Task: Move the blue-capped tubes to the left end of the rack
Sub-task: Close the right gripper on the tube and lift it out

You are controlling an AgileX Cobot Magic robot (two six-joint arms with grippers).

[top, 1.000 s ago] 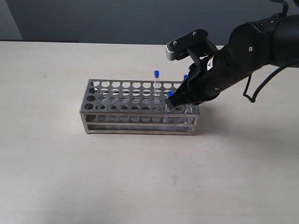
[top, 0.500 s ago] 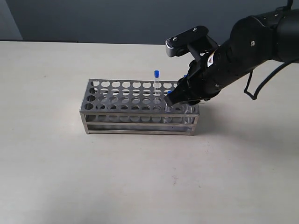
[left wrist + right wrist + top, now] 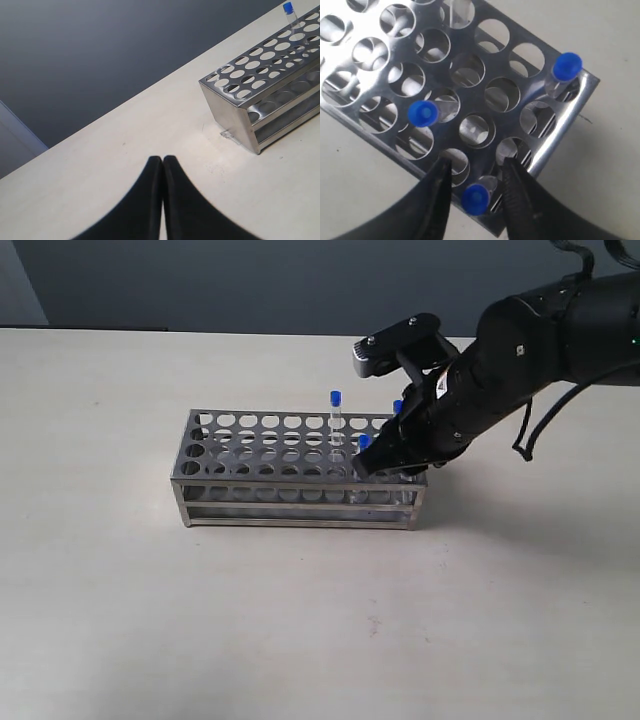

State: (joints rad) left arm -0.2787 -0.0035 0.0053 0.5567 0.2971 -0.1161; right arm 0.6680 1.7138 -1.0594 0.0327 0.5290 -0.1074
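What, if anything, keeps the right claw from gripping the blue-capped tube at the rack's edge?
Probably nothing: yes, it can. The right claw is open, one finger each side of that tube, with gaps showing. The neighbouring tube stands clear of the fingers.

The table (image 3: 300,630) is just a plain pale cream top, matte finish, with a dark wall (image 3: 250,280) behind its far edge at 12 o'clock. Sitting straight on it is the rack (image 3: 300,472), pretty much dead centre, flat on its base, long side running 9 to 3 o'clock. A soft shadow (image 3: 475,508) falls on the top toward 4 o'clock of it. The left wrist view catches a small scuffy mark (image 3: 226,134) right beside one bottom corner.
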